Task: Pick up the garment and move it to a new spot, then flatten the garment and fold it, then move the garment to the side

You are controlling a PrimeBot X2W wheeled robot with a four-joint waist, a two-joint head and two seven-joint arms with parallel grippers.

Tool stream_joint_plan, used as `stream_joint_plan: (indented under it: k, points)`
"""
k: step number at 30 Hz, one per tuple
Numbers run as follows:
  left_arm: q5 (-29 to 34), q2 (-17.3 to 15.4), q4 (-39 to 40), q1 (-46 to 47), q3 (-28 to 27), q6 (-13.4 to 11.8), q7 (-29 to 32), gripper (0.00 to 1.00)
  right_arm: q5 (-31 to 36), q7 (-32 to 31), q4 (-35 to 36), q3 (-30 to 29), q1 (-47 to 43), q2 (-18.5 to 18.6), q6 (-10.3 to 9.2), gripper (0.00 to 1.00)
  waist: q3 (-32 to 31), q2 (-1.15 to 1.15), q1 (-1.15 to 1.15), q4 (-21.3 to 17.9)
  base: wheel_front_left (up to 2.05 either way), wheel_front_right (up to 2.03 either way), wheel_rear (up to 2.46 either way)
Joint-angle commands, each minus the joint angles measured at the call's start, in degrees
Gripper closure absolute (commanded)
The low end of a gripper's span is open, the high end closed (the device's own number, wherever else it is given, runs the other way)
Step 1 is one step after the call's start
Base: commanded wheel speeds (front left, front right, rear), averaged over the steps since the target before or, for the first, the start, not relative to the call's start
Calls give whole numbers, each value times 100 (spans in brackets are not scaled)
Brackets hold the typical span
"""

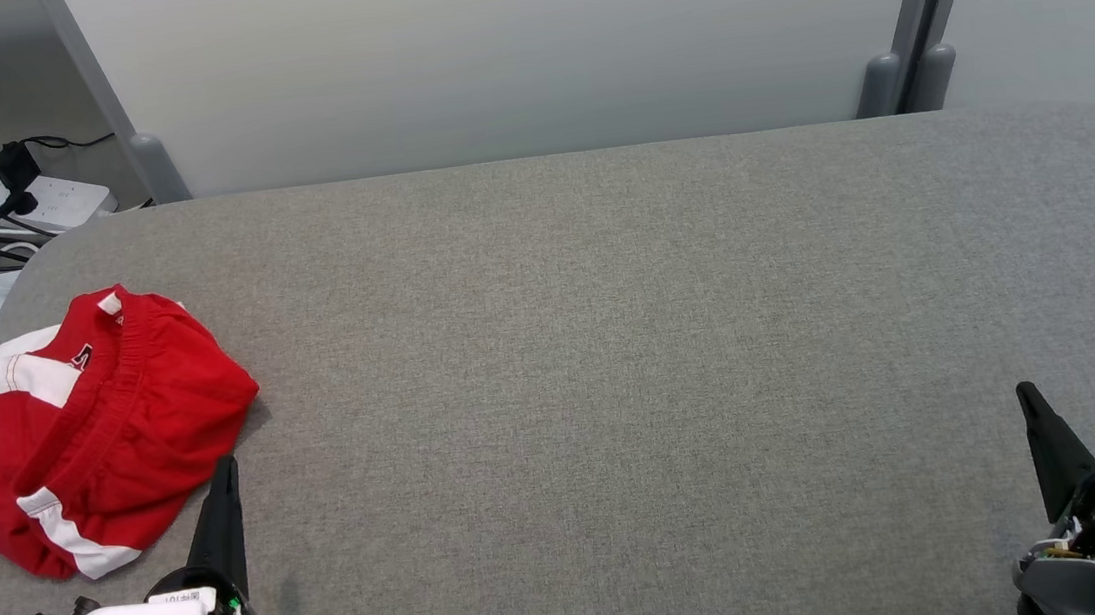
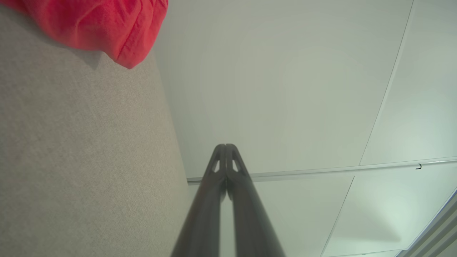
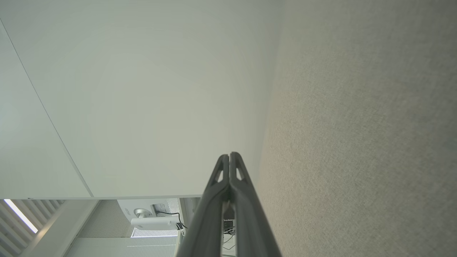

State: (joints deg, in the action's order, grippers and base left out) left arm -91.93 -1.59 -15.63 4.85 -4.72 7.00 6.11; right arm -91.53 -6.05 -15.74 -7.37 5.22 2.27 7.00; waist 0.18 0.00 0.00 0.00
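Grey woven cloth covers the tabletop (image 1: 611, 342) where both my arms sit at the near edge, my left claw (image 1: 223, 476) and my right claw (image 1: 1029, 399) each pinched tight, dark fingers pressed together with nothing between them. Just beside the left claw's tip, by the tabletop's left edge, lies the garment (image 1: 101, 421): red with white stripes and a gathered waistband, bunched in a rumpled heap rather than spread or squared. By my reading none of the job is done: the lift to a new spot, the flattening, the fold and the final shift aside all lie ahead, with the broad middle of the tabletop as the likely working ground. Farther off, a pale partition wall (image 1: 503, 51) closes the back, and a white power strip (image 1: 45, 200) with black cables sits on the floor beyond the far left corner. From the head view I cannot tell whether the left claw brushes the cloth. The left wrist view answers that, showing a red fold up and to one side, apart from the closed tips. The right wrist view adds something the others lack: a white device (image 3: 153, 219) with cords, seen past the tabletop's end.
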Motion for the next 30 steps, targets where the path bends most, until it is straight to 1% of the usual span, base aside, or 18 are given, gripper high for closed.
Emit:
stream_joint_plan:
  k: [1,30]
  points:
    - [-25,-129,159,133,-178,48,36,100,-65,-43,172,86,97,61,48,100,0,0,0,0,0,0,0]
    - [-25,-129,159,133,-178,48,36,100,-65,-42,172,86,97,61,48,100,0,0,0,0,0,0,0]
